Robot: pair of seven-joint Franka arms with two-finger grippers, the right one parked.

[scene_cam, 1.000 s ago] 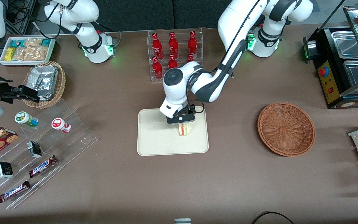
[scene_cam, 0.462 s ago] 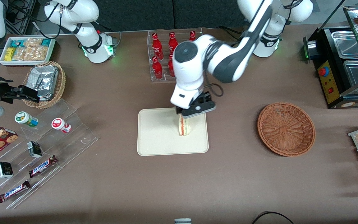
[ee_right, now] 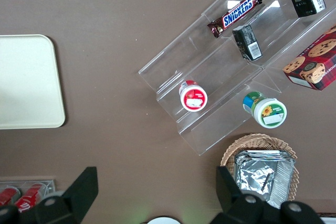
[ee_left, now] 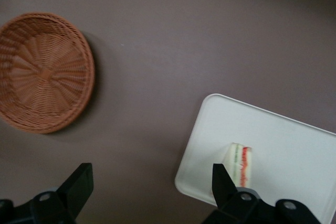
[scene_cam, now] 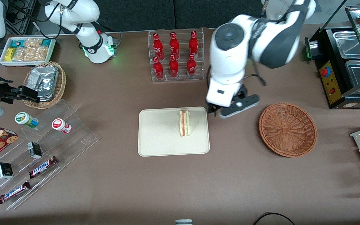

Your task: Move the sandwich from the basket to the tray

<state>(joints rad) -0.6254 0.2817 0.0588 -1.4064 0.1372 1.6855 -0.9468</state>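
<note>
The pincer [scene_cam: 227, 113] hung above the bare worktop [scene_cam: 230, 175], between the tray [scene_cam: 158, 137] and the basket [scene_cam: 287, 129], closer to the tray's edge than to the basket's rim. Its two fingers [ee_left: 79, 182] stood wide apart with nothing between them, and brown worktop and a corner of the tray showed in the gap. The sandwich [scene_cam: 184, 122] stood on its edge on the tray, on the half nearer the pincer, with its red and orange filling layers facing up. It was clear of the pincer and touched only the tray. The basket, toward the working arm's end of the worktop from the pincer, held nothing. A rack of red bottles [scene_cam: 175, 56] stood farther from the front camera than the pincer.
</note>
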